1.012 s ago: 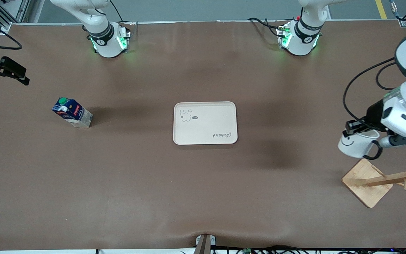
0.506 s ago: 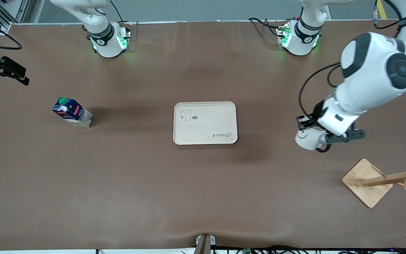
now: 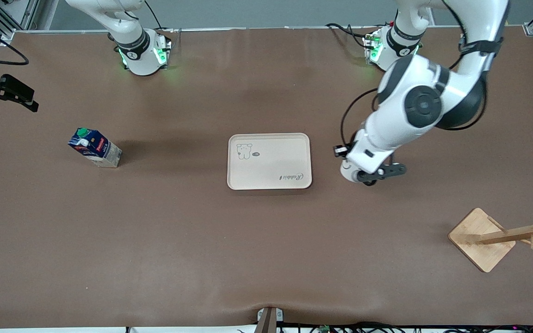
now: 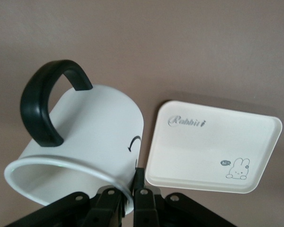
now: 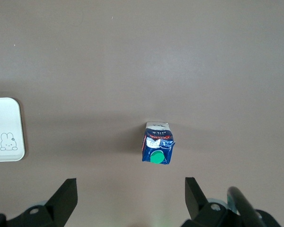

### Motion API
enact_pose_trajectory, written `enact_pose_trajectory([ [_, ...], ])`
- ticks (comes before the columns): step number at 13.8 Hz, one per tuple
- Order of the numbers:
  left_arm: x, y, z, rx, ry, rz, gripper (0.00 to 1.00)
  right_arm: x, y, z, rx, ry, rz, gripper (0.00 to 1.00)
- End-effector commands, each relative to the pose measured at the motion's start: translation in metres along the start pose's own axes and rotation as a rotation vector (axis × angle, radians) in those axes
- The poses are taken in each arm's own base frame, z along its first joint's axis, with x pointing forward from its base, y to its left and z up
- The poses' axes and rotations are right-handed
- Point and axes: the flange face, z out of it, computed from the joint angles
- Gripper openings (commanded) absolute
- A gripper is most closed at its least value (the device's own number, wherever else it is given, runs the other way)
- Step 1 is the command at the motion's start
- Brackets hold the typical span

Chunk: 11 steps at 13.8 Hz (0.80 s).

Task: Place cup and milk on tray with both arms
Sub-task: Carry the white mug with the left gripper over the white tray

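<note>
My left gripper [image 3: 346, 156] is shut on the rim of the white cup [image 3: 348, 174], one finger inside and one outside. It holds the cup in the air just past the tray's short edge at the left arm's end. In the left wrist view the cup [image 4: 85, 137] shows its black handle and part of the smiley, pinched at my left gripper [image 4: 127, 201], with the cream tray [image 4: 213, 146] beside it. The tray [image 3: 269, 161] lies mid-table. The blue milk carton [image 3: 94, 147] stands toward the right arm's end. My right gripper [image 5: 130, 194] is open, high over the milk [image 5: 157, 149].
A wooden mug rack [image 3: 481, 238] with a square base stands near the front camera at the left arm's end. The right arm's black hand [image 3: 12, 92] shows at the edge of the front view. A corner of the tray [image 5: 4, 127] shows in the right wrist view.
My left arm has carried the cup from beside the wooden rack toward the tray, now close to the tray's short edge. The right arm has not moved.
</note>
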Motion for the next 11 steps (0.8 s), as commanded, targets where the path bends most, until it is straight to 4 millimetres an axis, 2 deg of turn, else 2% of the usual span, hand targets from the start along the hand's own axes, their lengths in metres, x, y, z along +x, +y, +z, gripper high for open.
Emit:
enact_pose_trajectory([
  [1, -0.011, 0.042, 0.027, 0.031, -0.028, -0.028, 0.00, 0.011, 0.002, 0.007, -0.021, -0.014, -0.013, 1.00],
  [3, -0.022, 0.069, 0.054, 0.039, -0.064, -0.018, 0.00, 0.020, 0.004, 0.022, -0.022, -0.041, -0.007, 1.00],
  [7, -0.042, 0.112, 0.114, 0.059, -0.151, -0.005, 0.00, 0.027, 0.010, 0.023, -0.018, -0.012, 0.005, 1.00],
  [9, -0.048, 0.124, 0.152, 0.093, -0.189, -0.047, 0.00, 0.032, 0.021, 0.033, -0.005, -0.027, 0.027, 1.00],
  [11, -0.047, 0.133, 0.174, 0.105, -0.207, -0.067, 0.00, 0.033, 0.024, 0.035, -0.005, -0.033, 0.033, 1.00],
])
